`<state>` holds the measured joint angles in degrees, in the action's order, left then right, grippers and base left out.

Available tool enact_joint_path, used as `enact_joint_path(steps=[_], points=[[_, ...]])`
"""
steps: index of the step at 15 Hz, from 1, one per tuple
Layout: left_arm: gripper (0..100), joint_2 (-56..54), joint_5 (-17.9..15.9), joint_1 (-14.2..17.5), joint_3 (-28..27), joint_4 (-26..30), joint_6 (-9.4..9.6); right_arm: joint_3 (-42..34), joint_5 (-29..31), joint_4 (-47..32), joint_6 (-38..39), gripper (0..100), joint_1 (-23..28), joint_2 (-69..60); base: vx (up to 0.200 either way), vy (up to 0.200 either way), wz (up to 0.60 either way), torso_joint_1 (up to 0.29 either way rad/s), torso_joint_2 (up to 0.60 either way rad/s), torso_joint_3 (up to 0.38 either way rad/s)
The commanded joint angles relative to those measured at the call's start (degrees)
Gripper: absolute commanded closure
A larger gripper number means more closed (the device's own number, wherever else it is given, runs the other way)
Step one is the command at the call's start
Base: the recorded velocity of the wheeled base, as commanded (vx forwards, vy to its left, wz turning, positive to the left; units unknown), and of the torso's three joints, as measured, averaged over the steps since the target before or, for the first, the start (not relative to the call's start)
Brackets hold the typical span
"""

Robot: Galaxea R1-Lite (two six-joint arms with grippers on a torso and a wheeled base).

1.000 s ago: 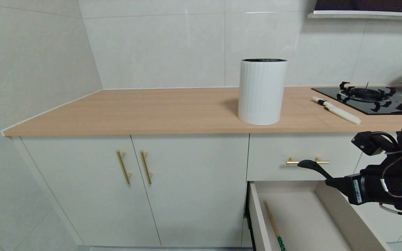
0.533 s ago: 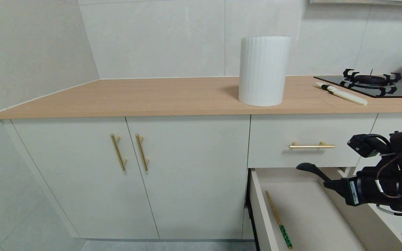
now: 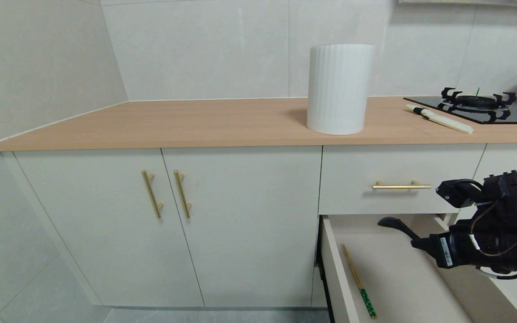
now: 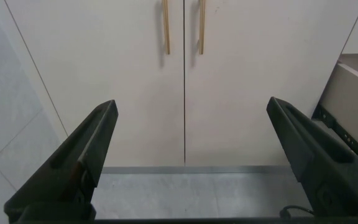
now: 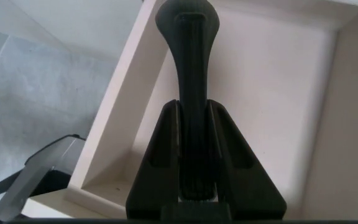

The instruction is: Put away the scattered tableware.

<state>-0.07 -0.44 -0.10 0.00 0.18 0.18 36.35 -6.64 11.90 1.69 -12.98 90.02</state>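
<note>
Right pincer [image 5: 192,109] tight around black utensil [image 5: 188,31]

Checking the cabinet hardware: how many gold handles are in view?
3: left door handle, right door handle beside it, upper drawer handle. The front of the open lower drawer is out of frame, so another may be hidden.

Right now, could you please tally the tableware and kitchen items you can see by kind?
Spoon: 1, held by the right gripper above the drawer
Chopsticks: 1 set, lying in the drawer
Knife: 1, on the counter
Container: 1, white, on the counter
Total: 4
</note>
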Motion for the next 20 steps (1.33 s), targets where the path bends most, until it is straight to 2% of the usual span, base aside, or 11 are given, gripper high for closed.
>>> enact_joint_path(steps=[1, 5, 7, 14, 17, 20], points=[[0, 0.07, 0.0, 0.01, 0.0, -0.01, -0.01, 0.91, 0.05, 0.32, 0.06, 100, 0.77, 8.77, 0.0, 0.0, 0.0, 0.0, 0.0, 0.0], [0, 0.07, 0.0, 0.01, 0.0, -0.01, -0.01, 6.1, 0.76, 1.29, 0.59, 100, 6.3, 23.72, 0.0, 0.0, 0.0, 0.0, 0.0, 0.0], [0, 0.07, 0.0, 0.01, 0.0, -0.01, -0.01, 7.77, 0.76, 1.29, 0.59, 100, 7.45, 28.64, 0.0, 0.0, 0.0, 0.0, 0.0, 0.0], [0, 0.07, 0.0, 0.01, 0.0, -0.01, -0.01, 11.37, 5.24, 1.81, 0.59, 100, 7.53, 40.68, 0.0, 0.0, 0.0, 0.0, 0.0, 0.0], [0, 0.07, 0.0, 0.01, 0.0, -0.01, -0.01, 11.28, 8.75, 4.71, 0.59, 100, 7.18, 42.96, 0.0, 0.0, 0.0, 0.0, 0.0, 0.0], [0, 0.07, 0.0, 0.01, -0.09, -0.01, -0.01, 11.37, 9.37, 5.06, 0.59, 100, 6.92, 43.14, 0.0, 0.0, 0.0, 0.0, 0.0, 0.0]])
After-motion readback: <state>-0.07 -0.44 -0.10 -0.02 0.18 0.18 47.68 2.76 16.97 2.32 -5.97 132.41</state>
